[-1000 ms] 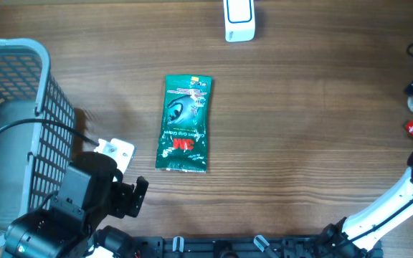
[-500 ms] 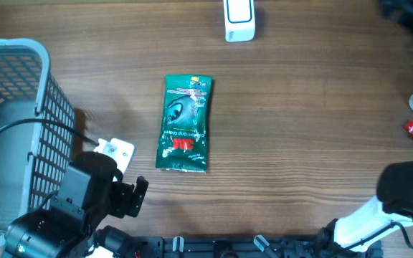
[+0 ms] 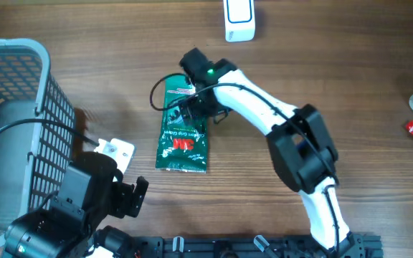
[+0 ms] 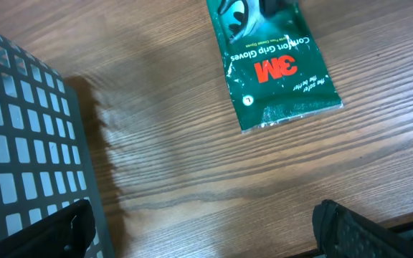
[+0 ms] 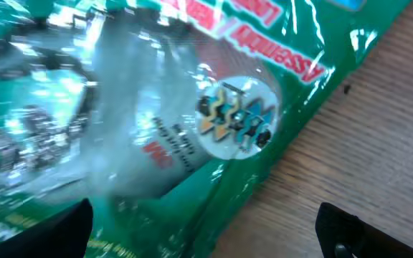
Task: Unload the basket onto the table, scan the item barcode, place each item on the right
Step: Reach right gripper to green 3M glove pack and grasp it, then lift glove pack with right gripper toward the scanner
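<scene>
Right gripper (image 3: 186, 107), well off to the side a second ago, is now hovering with jaws spread wide over the top end of the packet (image 3: 184, 147). The packet is lying flat mid-table, below the scanner (image 3: 239, 19), so pickup is probably beginning. Left gripper (image 3: 133, 195) is idling, released.

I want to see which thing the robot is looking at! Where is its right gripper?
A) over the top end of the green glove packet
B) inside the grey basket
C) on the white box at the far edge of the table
A: from above, the right gripper is over the upper end of the green glove packet, and the packet's shiny green wrapper fills most of its wrist camera.
</scene>
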Tool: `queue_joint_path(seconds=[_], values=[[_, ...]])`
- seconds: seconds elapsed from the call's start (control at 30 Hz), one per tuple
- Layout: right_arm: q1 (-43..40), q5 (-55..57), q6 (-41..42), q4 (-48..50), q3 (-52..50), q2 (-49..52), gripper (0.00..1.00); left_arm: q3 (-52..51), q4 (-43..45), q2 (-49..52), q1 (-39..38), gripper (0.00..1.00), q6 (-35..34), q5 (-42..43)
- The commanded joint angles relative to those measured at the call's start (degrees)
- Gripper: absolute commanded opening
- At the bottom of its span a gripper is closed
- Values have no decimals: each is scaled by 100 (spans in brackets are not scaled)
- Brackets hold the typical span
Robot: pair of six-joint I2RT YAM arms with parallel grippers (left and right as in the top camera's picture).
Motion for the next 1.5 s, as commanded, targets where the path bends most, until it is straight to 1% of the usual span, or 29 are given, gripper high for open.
queue_joint_path(seconds=[0.0, 0.03, 0.1, 0.13, 0.17, 0.2, 0.23, 0.33, 0.4, 0.43, 0.47, 0.53, 0.57, 0.6, 0.63, 0.7, 0.73, 0.8, 0.83, 0.9, 0.97, 1.03, 1.13, 1.2, 1.33, 1.37, 1.4, 1.47], values=[[-4, 358, 254, -4, 26, 192, 95, 15, -4, -15, 20, 100, 48, 50], [-4, 201, 254, 4, -24, 221, 84, 15, -4, -15, 20, 100, 48, 52], [2, 59, 356, 170, -295, 223, 68, 15, -4, -15, 20, 100, 48, 50], [2, 59, 356, 304, -509, 223, 46, 15, -4, -15, 20, 100, 48, 50], [0, 59, 361, 308, -612, 223, 17, 15, -4, -15, 20, 100, 48, 50], [0, 63, 361, 293, -686, 223, 4, 15, -4, -15, 20, 100, 48, 50], [-20, 96, 367, 262, -686, 223, 4, 15, -4, -15, 20, 100, 48, 50], [-330, 809, 981, -264, -667, 96, 4, 15, -4, -15, 20, 100, 48, 50], [-636, 1093, 973, -660, -667, -142, 4, 15, -4, -15, 20, 100, 48, 52], [-929, 1270, 824, -977, -667, -365, 4, 15, -4, -15, 20, 100, 48, 50], [-1038, 1268, 597, -1067, -667, -442, 4, 15, -4, -15, 20, 100, 48, 50], [-1261, 1268, -498, -1185, -667, -542, 4, 15, -4, -15, 20, 100, 48, 50], [-1314, 1209, -555, -1246, -664, -612, 54, 15, -4, -15, 20, 100, 48, 50], [-1366, 1113, -551, -1377, -590, -767, 84, 15, -4, -15, 20, 100, 48, 50], [-1368, 1139, -564, -1478, -490, -977, 100, 15, -4, -15, 20, 100, 48, 50], [-1357, 1200, -507, -1493, -350, -1574, 100, 15, -4, -15, 20, 100, 48, 50], [-1329, 1196, -350, -1412, -350, -1764, 100, 15, -4, -15, 20, 100, 48, 50], [-1231, 866, -136, -942, -363, -1856, 100, 15, -4, -15, 20, 100, 48, 50], [-1141, 745, 9, -601, -472, -1753, 100, 15, -4, -15, 20, 100, 48, 50], [-861, 750, 562, -280, -573, -1384, 100, 15, -4, -15, 20, 100, 48, 50], [-632, 828, 699, 4, -573, -984, 100, 15, -4, -15, 20, 100, 48, 50], [-417, 1384, 1300, 28, -573, -562, 100, 15, -4, -15, 20, 100, 48, 52], [-348, 1379, 1471, 83, -573, -321, 100, 15, -4, -15, 20, 100, 48, 50], [-348, 1589, 1853, -138, -573, -190, 100, 15, -4, -15, 20, 100, 48, 50], [-354, 1604, 1832, -175, -573, -103, 100, 15, -4, -15, 20, 100, 48, 50], [-358, 1467, 1746, -223, -575, -57, 92, 15, -4, -15, 20, 100, 48, 50], [-372, 1193, 1565, -282, -584, 28, 86, 15, -4, -15, 20, 100, 48, 50], [-380, 811, 1532, -542, -592, 310, 72, 15, -4, -15, 20, 100, 48, 52]])
